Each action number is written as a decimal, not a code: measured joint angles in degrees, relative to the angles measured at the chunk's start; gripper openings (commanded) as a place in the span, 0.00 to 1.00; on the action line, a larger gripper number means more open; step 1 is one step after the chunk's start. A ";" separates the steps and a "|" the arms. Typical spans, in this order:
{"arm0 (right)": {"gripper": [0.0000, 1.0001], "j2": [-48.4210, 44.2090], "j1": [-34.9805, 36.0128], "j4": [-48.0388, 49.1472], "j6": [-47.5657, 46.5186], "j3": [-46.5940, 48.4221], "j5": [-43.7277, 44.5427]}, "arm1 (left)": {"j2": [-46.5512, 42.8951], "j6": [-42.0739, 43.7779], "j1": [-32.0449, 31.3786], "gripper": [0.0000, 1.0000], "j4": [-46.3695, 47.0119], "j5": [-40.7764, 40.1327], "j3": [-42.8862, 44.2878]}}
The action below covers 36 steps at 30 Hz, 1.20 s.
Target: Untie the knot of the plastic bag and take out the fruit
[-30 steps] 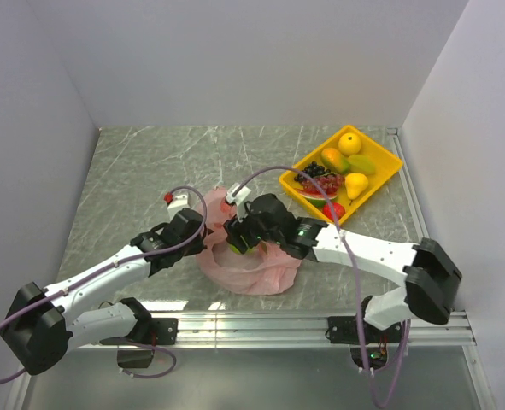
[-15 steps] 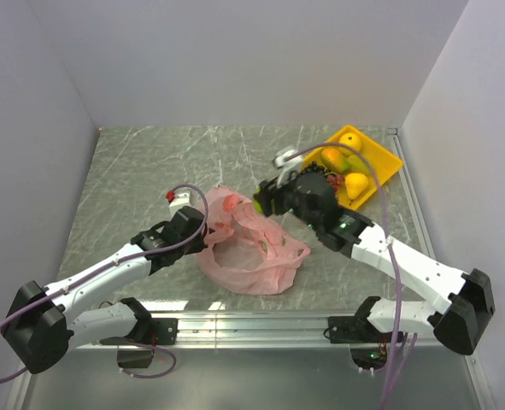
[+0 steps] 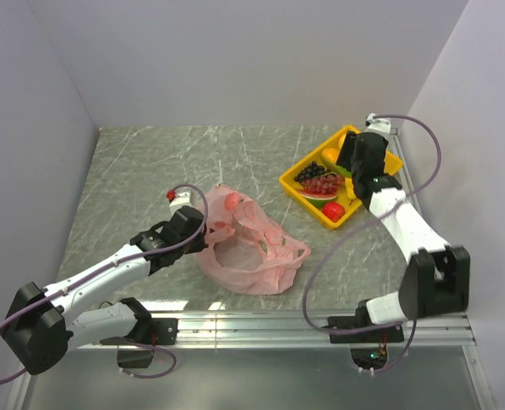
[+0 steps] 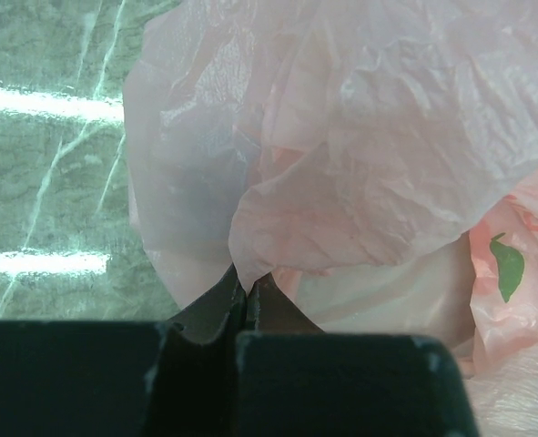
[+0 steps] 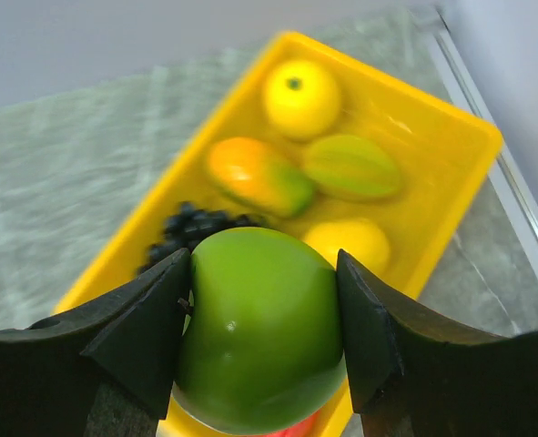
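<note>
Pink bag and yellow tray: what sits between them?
Nothing: only bare grey tabletop separates the plastic bag from the yellow tray, seen in the top external view.

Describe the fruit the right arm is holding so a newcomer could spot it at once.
Look to the yellow tray at the table's far right corner; the right claw hangs above it. Clamped in that claw is a smooth round apple, plain bright green, unlike the yellow, orange and striped fruit lying in the tray below.

We've got white shells and black joints on left arm point(image 3: 98, 280), right arm point(image 3: 403, 220); lilac cables point(image 3: 437, 154) off wrists; left gripper point(image 4: 248, 282), right gripper point(image 5: 261, 264) matte black.
</note>
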 measured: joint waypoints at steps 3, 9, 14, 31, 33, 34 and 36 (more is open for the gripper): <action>0.13 7.45 -2.93 -0.17 1.73 2.58 -0.37 | -0.28 0.02 0.02 0.01 0.39 0.07 -0.35; 0.85 16.79 -3.21 -2.58 6.03 4.55 -1.22 | -0.72 0.02 0.00 0.01 0.61 0.26 -0.96; 0.92 14.84 -3.15 -3.08 7.39 1.86 -0.61 | -0.79 0.00 0.00 0.01 0.76 0.39 -1.05; 0.89 -11.74 15.74 -1.29 4.70 -11.10 -6.01 | 1.75 6.45 -7.45 0.00 -2.40 -6.49 11.32; 0.88 -14.27 16.11 -0.44 4.00 -13.05 -7.61 | 3.41 7.58 -14.03 0.01 -3.54 -8.92 17.00; 0.88 -15.72 16.15 -0.24 3.52 -14.14 -8.59 | 4.87 7.91 -17.20 0.01 -3.32 -10.12 19.96; 0.87 -17.73 16.31 -0.22 2.78 -15.39 -10.08 | 7.17 7.61 -22.18 0.00 -2.27 -11.96 23.08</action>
